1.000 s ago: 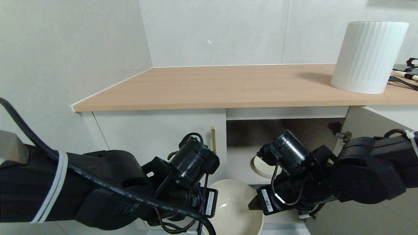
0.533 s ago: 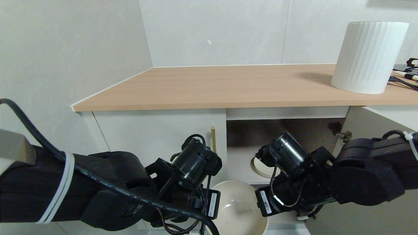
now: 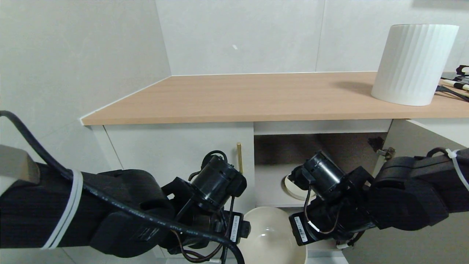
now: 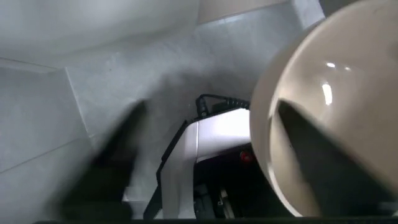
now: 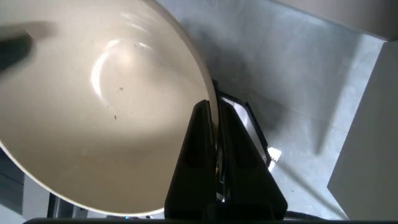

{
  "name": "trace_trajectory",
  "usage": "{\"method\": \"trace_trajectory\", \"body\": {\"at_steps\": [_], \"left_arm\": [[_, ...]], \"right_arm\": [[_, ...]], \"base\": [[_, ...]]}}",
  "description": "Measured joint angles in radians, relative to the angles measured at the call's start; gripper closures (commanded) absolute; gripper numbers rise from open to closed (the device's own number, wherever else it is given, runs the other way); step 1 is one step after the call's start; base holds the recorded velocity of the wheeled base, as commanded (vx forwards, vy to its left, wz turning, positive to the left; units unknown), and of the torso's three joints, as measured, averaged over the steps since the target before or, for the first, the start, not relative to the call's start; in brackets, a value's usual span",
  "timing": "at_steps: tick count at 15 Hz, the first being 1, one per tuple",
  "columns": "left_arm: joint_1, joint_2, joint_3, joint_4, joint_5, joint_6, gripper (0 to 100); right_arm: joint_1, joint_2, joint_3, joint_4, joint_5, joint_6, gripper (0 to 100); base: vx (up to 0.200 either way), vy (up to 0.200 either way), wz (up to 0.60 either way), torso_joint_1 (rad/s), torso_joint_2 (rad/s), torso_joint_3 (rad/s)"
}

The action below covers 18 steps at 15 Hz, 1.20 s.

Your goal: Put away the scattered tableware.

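Pinching bowl (image 3: pixel 272 239) rim: right gripper (image 5: pixel 210 117); left gripper (image 4: pixel 212 147) seemingly astride.

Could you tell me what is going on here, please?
The robot holds a cream bowl in front of the open cabinet under the wooden counter. The right gripper is clamped on the bowl's rim. The left gripper straddles the opposite rim with its fingers apart, one of them inside the bowl. A plate already lies on the cabinet shelf behind; the bowl is not yet on it.
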State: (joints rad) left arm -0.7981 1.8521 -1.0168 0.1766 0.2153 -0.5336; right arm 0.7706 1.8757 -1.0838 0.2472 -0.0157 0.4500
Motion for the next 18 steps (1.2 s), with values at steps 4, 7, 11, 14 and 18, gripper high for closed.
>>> {"method": "trace_trajectory", "body": {"at_steps": [4,7,11,14,18], "left_arm": [[0.006,-0.018,-0.008,-0.015,-0.002,-0.022,0],[0.02,-0.034,-0.008,-0.029,-0.005,-0.024,0],[0.026,-0.055,-0.008,-0.031,-0.005,-0.024,0],[0.027,-0.063,-0.008,-0.031,-0.005,-0.025,0],[0.032,-0.071,-0.008,-0.034,-0.004,-0.026,0]], "right_arm": [[-0.01,0.031,0.003,-0.025,-0.039,0.004,100],[-0.073,0.103,0.017,-0.235,-0.18,0.073,100],[-0.213,0.161,0.037,-0.316,-0.217,0.147,100],[-0.293,0.194,0.029,-0.417,-0.221,0.183,100],[-0.362,0.268,0.009,-0.568,-0.227,0.24,100]], "base": [[0.0,0.0,0.0,0.0,0.0,0.0],[0.0,0.0,0.0,0.0,0.0,0.0],[0.0,0.0,0.0,0.0,0.0,0.0],[0.0,0.0,0.0,0.0,0.0,0.0],[0.0,0.0,0.0,0.0,0.0,0.0]]}}
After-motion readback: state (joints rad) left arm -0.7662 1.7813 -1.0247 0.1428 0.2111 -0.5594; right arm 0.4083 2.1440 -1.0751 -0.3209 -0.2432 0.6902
